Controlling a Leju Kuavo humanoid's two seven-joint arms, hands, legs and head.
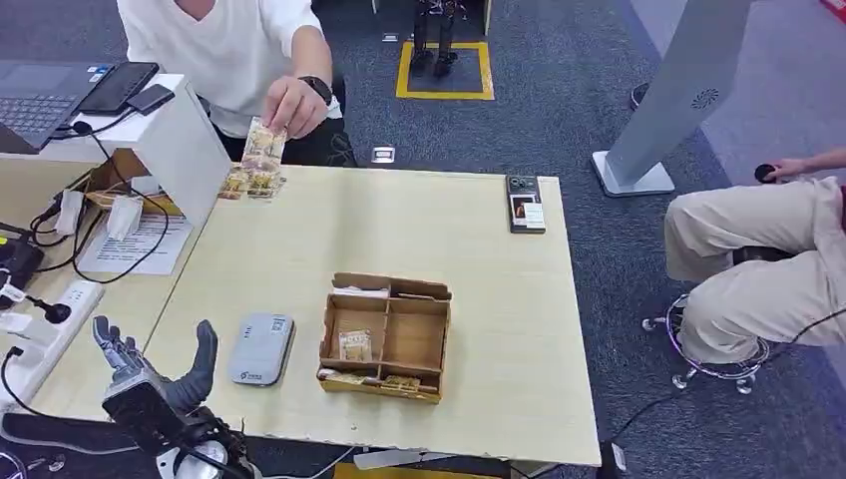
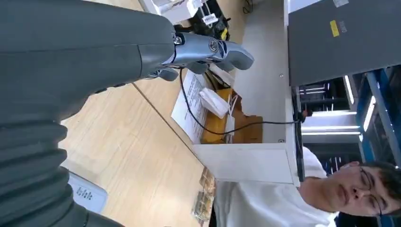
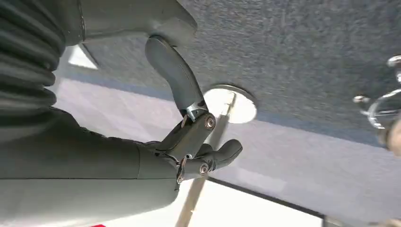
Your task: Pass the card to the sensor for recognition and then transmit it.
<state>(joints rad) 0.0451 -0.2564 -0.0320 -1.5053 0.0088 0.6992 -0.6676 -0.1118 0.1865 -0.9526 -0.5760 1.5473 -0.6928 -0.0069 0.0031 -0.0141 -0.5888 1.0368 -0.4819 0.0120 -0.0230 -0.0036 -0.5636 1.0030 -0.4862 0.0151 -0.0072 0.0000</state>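
Head view: your left hand is hovering at the near left edge of the desk, fingers spread apart and holding nothing. The grey sensor is lying just beside it, with the cardboard tray next along; a card is resting in one of the tray's near compartments. At the far edge, a person's hand is holding more cards above a small pile.

Left wrist view: you are seeing the left hand's fingers extended over the desk, gripping nothing, and a corner of the sensor.

Right wrist view: your right hand is hanging above grey carpet, fingers loosely bent but apart, empty.
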